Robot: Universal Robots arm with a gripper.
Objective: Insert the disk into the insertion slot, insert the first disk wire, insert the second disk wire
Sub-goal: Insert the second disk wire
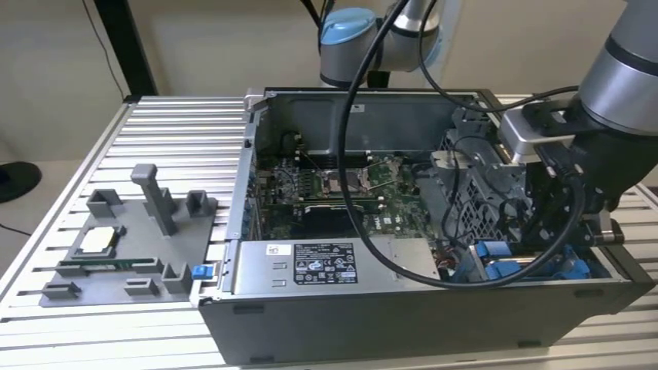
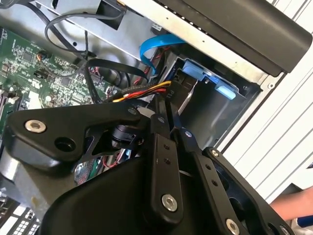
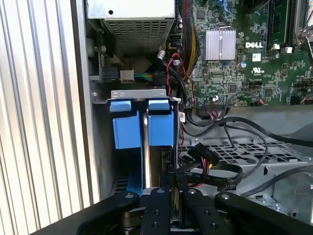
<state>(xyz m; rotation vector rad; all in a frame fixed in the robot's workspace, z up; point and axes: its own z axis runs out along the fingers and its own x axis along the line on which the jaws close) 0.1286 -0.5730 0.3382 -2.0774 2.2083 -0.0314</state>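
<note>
End effector (image 3: 172, 183) clenched on a black connector (image 2: 172, 95), down inside the insertion slot (image 3: 142, 125) beside blue tabs, at computer case (image 1: 411, 316) corner nearest the desk (image 1: 175, 131) edge.

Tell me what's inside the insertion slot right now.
In the first wrist view, the insertion slot holds two blue carrier ends side by side. The claw and black cables cover whatever lies deeper, so the drive body itself can't be seen.
</note>
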